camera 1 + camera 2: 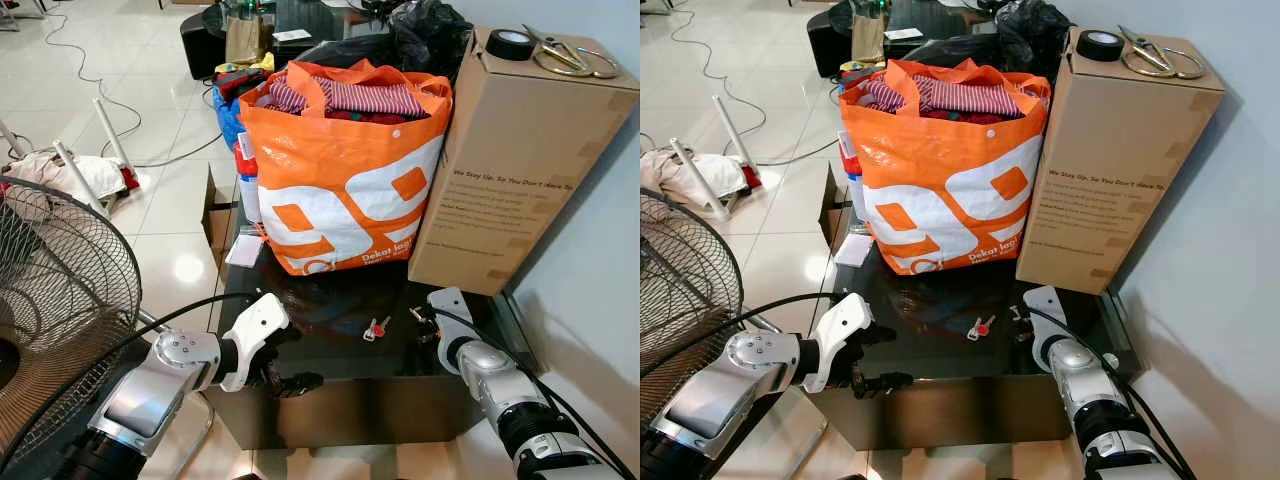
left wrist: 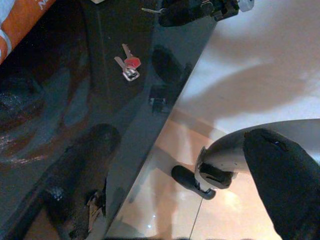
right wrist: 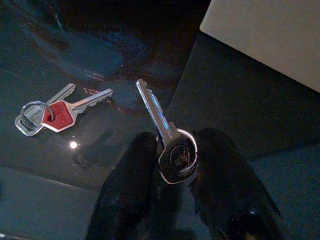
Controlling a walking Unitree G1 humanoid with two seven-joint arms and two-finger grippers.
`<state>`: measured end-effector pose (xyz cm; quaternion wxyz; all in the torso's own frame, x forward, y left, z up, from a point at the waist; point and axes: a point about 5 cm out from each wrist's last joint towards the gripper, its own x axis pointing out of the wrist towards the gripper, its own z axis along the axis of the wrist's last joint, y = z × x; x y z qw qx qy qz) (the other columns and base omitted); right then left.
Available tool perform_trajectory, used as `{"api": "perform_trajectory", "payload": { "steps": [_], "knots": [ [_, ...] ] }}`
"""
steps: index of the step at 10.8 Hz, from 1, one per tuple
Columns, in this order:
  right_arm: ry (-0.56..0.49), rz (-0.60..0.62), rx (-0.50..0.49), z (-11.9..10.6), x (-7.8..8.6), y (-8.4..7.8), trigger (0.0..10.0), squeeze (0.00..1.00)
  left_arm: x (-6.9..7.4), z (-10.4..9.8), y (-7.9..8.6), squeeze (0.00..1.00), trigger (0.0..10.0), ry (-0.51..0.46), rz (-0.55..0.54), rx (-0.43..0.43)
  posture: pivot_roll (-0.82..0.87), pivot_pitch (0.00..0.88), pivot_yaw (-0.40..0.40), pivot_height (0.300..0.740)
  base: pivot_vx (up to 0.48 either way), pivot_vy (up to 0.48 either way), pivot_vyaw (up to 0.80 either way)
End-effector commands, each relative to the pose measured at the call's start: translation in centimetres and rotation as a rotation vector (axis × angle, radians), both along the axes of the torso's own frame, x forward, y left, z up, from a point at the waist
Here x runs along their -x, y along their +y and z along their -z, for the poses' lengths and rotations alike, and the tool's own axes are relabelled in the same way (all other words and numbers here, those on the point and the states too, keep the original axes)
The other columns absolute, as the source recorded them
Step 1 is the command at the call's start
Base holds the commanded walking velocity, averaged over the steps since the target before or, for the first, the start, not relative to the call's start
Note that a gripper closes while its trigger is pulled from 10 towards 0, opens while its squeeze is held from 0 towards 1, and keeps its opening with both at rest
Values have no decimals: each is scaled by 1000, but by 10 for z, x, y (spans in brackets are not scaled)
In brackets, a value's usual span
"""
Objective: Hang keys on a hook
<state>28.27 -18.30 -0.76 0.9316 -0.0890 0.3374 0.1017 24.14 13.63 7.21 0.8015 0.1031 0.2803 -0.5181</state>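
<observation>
Kneeling low before a dark glass bench (image 1: 330, 385), with both arms reaching in over its front edge. Right claw (image 3: 175, 160) clenching a single silver key (image 3: 165, 135) by its round head, blade sticking out past the fingertips, probably so the ring end stays free for a hook. Hovering just above the glass near the bench's right edge, beside the brown box (image 1: 520, 160) standing at the back right corner. Red-tagged keys (image 1: 376, 327) lying flat on the glass toward the middle of the front, near the held key but apart from it, not yet picked up. Left claw (image 1: 290, 381) hanging at the front left corner, past the edge; cannot tell whether its fingers are parted or closed. Orange bag (image 1: 340, 180) stuffed with clothes taking up the back of the bench, touching the box. Fan (image 1: 55, 300) standing on the floor off the left edge. No hook showing yet, so likely needing to turn away and look for one.
</observation>
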Motion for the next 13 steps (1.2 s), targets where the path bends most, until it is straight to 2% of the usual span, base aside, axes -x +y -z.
{"api": "perform_trajectory", "payload": {
  "steps": [1, 8, 9, 10, 13],
  "knots": [
    [0, -5, 4, -1, 0, 0, 10000, 1000, -1, 0, 1, 216, 10000, -2, 7, -15, -146, 0, 20, 740, 0, 0, 0],
    [37, 2, 33, 5, 5, 0, 10000, 1000, 1, 2, 2, 216, 10000, 1, 6, -20, -144, 0, 15, 740, 0, 0, 0],
    [40, 16, 45, 6, 4, 2, 10000, 180, 1, 2, 3, 212, 10000, -3, 5, -24, -140, 0, 14, 740, 0, 0, 0],
    [55, 43, 46, 10, 5, 4, 10000, 0, 2, 3, 3, 216, 10000, -8, 4, -30, -132, 0, 12, 740, 0, 0, 0],
    [66, 97, 28, 14, 5, 8, 10000, 0, 8, 1, 8, 212, 10000, -7, 3, -38, -104, 0, 7, 740, 0, 0, 0]
  ]
}}
